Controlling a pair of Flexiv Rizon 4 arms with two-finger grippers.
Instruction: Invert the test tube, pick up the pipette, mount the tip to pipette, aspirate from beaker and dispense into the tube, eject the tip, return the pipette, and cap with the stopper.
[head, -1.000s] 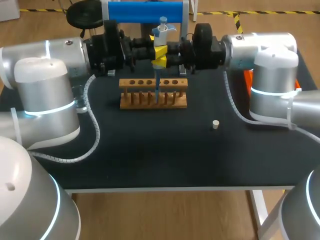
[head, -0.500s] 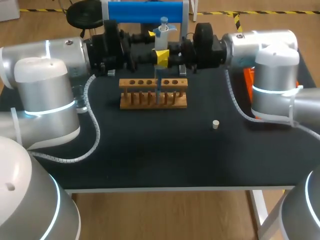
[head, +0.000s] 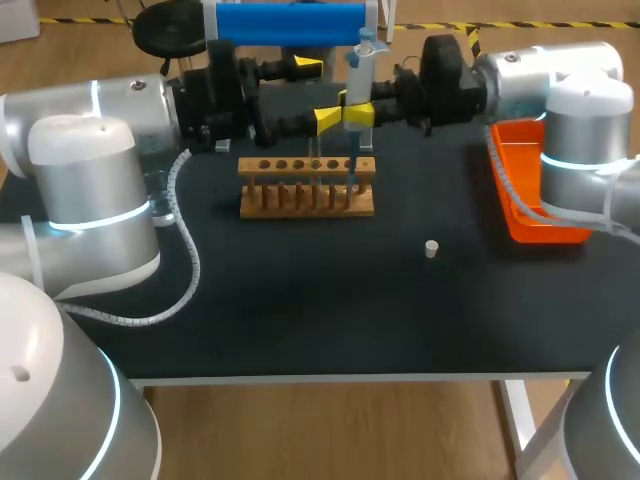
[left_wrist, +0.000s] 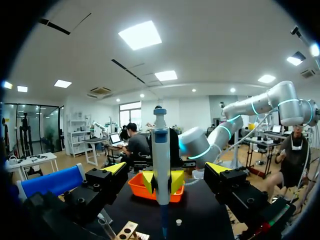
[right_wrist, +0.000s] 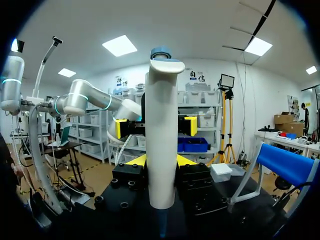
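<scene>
Gripping the slim white plastic pipette (head: 364, 55) with the blue head about its middle, the right gripper (head: 357, 110) had both yellow tips pressed to the barrel. It held the pipette upright, long axis vertical, head up and thin tip pointing down at the right end of the pale wooden test-tube rack (head: 300, 200) (whether the tip sat inside a tube there could not be made out). The left gripper (head: 314, 95) stood just beside the pipette on its left, fingers spread wide and touching nothing, facing the barrel rather than clasping it. The shallow orange plastic tray (head: 525, 215) lay well off to the right of the rack, on the right arm's own side. If shedding the tip was the step in hand, it looked like a sideways carry for the right arm alone, with the pipette held plumb. The small cream stopper (head: 431, 248) lay loose on the black table (head: 300, 320), forward of the rack and between it and the tray.
</scene>
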